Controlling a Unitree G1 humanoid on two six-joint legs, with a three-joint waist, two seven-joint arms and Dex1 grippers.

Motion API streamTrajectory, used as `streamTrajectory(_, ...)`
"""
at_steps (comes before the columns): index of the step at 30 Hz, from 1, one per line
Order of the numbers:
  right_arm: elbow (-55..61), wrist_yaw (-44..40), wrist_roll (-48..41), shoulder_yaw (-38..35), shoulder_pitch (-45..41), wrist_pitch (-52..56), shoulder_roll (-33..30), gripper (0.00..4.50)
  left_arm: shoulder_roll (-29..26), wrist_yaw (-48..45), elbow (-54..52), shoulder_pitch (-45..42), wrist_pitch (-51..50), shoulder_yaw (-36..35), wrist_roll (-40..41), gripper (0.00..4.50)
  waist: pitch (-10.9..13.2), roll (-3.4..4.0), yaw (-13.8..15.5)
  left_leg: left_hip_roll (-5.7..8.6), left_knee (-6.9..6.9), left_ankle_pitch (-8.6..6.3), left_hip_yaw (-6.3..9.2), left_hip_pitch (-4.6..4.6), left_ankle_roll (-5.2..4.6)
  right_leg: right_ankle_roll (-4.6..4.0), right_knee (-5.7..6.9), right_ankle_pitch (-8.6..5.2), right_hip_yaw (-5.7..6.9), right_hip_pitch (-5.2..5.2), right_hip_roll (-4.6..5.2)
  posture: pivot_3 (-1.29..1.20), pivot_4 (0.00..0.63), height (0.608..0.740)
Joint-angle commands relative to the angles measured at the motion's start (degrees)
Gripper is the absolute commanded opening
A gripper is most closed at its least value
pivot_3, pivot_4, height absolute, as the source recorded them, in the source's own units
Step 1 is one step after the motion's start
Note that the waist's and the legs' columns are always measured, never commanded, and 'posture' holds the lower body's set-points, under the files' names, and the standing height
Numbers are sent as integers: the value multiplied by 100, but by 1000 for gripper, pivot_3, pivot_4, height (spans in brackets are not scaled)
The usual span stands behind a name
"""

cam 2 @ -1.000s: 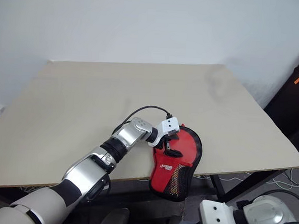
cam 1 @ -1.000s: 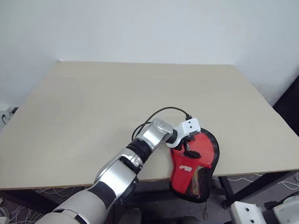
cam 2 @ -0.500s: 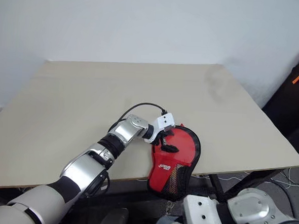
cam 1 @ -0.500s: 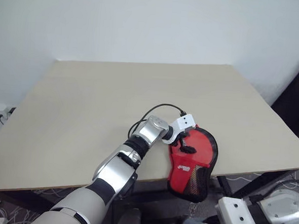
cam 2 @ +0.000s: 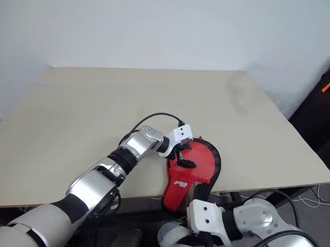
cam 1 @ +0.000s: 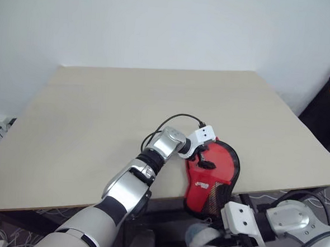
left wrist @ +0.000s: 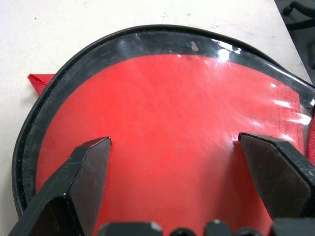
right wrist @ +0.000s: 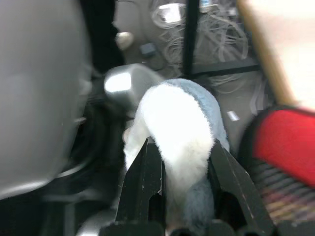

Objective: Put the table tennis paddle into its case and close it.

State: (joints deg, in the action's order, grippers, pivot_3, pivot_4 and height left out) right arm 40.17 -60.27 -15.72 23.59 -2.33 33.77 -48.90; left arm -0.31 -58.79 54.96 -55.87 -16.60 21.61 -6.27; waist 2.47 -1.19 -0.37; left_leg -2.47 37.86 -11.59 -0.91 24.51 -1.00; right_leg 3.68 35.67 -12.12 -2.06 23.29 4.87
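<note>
Left claw (left wrist: 174,147) splayed over case (left wrist: 44,118), pointing down.

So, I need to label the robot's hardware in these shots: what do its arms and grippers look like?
Both arms are silver metal shells with black joint bands, and the left upper arm turns off-white. Each wrist carries a white blocky camera housing with small dark holes. A black cable loops over the left wrist. The left gripper and right gripper each have two black wedge-shaped fingers.

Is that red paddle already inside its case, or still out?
Inside. The paddle shows red behind the case's see-through cover, black piping around it. Whether the case is fully closed, I cannot tell.
</note>
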Motion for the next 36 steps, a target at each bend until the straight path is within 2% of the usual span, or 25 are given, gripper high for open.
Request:
streamTrajectory(1,-552,219,354,410,-635,31,487,481,-35,-15,92,80,-175,128,-187,4452,1,3,5,1,1,0,0,2,0,0,1,0,0,1,1,0,0,740)
streamTrajectory(7,-2217,577,1034,1133,-1140,-727,1606,460,-52,-32,41,105,-211,147,-194,4452,-5,-6,-30,-1,-1,1,2,-1,0,-1,8,2,0,0,-5,0,0,740)
streamTrajectory(10,-2513,620,1131,1109,-1112,-1075,1800,460,-57,-41,29,109,-221,152,-191,4452,-10,0,-65,0,0,1,2,0,0,-2,9,4,-1,-2,-4,0,0,740)
streamTrajectory(17,-2271,302,612,481,-915,-1441,1573,459,-54,-60,24,123,-212,184,-203,4452,-9,2,-82,0,0,1,1,0,0,-1,10,5,-2,-1,-3,0,0,740)
streamTrajectory(21,-1699,-12,-258,-195,-856,-1141,1308,459,-46,-72,27,140,-182,222,-234,4452,-6,7,-78,1,1,1,1,2,-1,-1,9,5,-2,-1,-2,0,0,740)
streamTrajectory(25,-1370,-20,-1250,-990,-862,-744,1306,458,-17,-83,46,114,-181,210,-251,4452,-6,7,-77,1,0,1,2,1,0,-1,9,5,-1,-1,-2,0,0,740)
streamTrajectory(27,-1261,-25,-1480,-1180,-905,-595,1299,458,-1,-81,75,97,-165,201,-261,4452,-6,7,-78,1,0,0,2,1,-1,0,7,4,-2,-2,-2,0,0,740)
streamTrajectory(30,-1212,34,-1461,-1129,-1004,-504,1347,458,27,-78,103,86,-147,198,-276,4452,-6,7,-79,1,-2,0,2,1,0,0,7,4,-1,0,-2,0,0,740)
streamTrajectory(36,-1529,263,-760,-344,-1287,-545,1690,441,32,-105,105,86,-130,191,-310,4452,-7,8,-76,1,-2,0,2,2,-1,0,7,4,-2,1,-2,0,0,740)
